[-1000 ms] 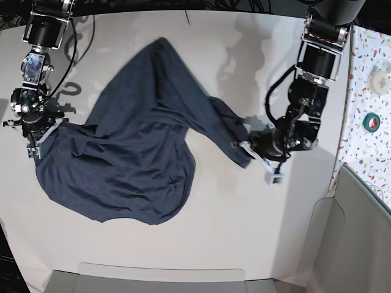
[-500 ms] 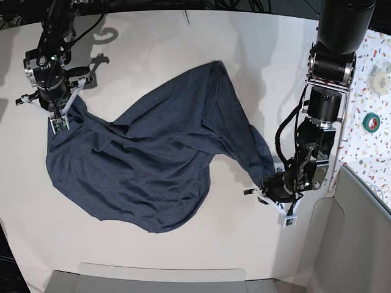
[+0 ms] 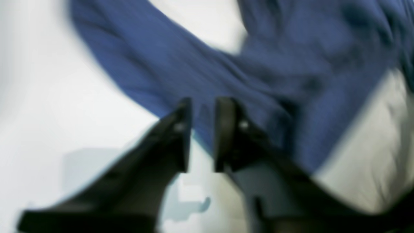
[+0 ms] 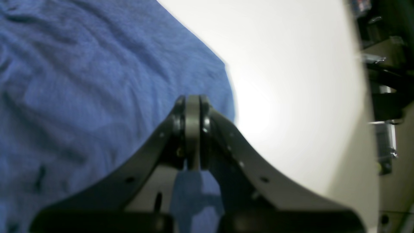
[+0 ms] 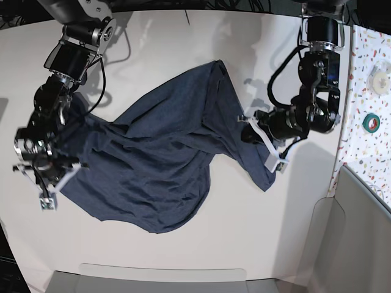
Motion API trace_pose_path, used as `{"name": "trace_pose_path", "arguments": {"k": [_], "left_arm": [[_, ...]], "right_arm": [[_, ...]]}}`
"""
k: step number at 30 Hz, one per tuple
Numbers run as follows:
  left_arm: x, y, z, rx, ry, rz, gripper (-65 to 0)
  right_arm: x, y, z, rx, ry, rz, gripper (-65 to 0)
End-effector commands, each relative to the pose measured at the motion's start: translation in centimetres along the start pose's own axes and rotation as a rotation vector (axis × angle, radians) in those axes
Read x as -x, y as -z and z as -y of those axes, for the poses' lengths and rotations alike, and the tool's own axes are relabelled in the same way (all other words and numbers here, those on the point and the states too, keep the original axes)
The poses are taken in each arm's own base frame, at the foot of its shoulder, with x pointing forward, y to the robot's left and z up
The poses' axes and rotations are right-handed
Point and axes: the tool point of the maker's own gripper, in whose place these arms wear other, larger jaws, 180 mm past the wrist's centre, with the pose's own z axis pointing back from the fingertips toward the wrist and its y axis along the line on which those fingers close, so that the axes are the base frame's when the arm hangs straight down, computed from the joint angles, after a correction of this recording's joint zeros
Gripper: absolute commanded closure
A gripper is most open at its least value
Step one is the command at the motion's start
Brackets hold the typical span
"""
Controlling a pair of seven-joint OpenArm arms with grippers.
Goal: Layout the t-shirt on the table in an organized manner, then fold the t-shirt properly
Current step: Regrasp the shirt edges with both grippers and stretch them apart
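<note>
T-shirt [image 5: 156, 162] lies spread but rumpled across the middle of the white table [image 5: 232, 238], plain side up; no lettering visible from any view. Still the layout stage by my judgement: outline irregular, heavy folds, nothing squared.

Right gripper [image 5: 47, 194] sits at the garment's edge on the base view's left. Its wrist view shows the fingers [image 4: 193, 129] pressed fully together, with blue cloth beneath and behind them; there is no pinch on the hem, and no fabric is visible between the pads.

Left gripper [image 5: 269, 146] is over the stretched-out end on the opposite side. Its wrist view, heavily motion-blurred, shows the fingers [image 3: 182, 129] a narrow gap apart with cloth running just behind them; cannot tell whether anything is caught.

Arms at opposite ends suits pulling the cloth taut and flat.

Base view alone gives the whole outline; only the wrist views show the finger gaps.
</note>
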Motion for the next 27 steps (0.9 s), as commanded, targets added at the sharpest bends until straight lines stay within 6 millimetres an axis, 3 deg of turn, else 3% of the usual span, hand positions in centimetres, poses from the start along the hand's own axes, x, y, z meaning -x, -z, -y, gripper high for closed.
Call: {"name": "trace_pose_path", "arguments": {"k": [1, 3, 6, 10, 13, 14, 20, 27], "left_arm": [[0.4, 0.0, 0.3, 0.006, 0.000, 0.007, -0.6], [3.0, 0.4, 0.5, 0.015, -0.036, -0.043, 0.0], [4.9, 1.1, 1.9, 0.052, -0.081, -0.067, -0.6], [6.9, 1.7, 3.4, 0.087, -0.123, -0.099, -0.6], [7.3, 1.8, 3.7, 0.093, -0.131, -0.106, -0.6], [7.3, 1.8, 3.7, 0.093, -0.131, -0.106, -0.6], [7.1, 1.8, 2.9, 0.068, -0.126, -0.106, -0.6], [6.2, 3.6, -2.3, -0.134, -0.064, -0.121, -0.6]], "right_arm": [[-3.5, 0.6, -0.8, -0.034, -0.005, 0.090, 0.0], [-5.2, 3.2, -2.6, -0.077, -0.021, 0.107, 0.0], [-5.1, 6.7, -4.4, -0.094, -0.024, 0.097, 0.0], [-2.2, 10.2, -6.5, -0.141, -0.014, 0.049, 0.0], [0.3, 11.2, -4.8, -0.099, 0.001, 0.003, 0.0], [1.4, 11.3, -4.6, -0.095, -0.002, -0.018, 0.0], [9.5, 10.3, 1.2, 0.014, -0.053, -0.126, 0.0], [17.3, 4.8, 5.9, 0.150, -0.059, -0.258, 0.0]]}}
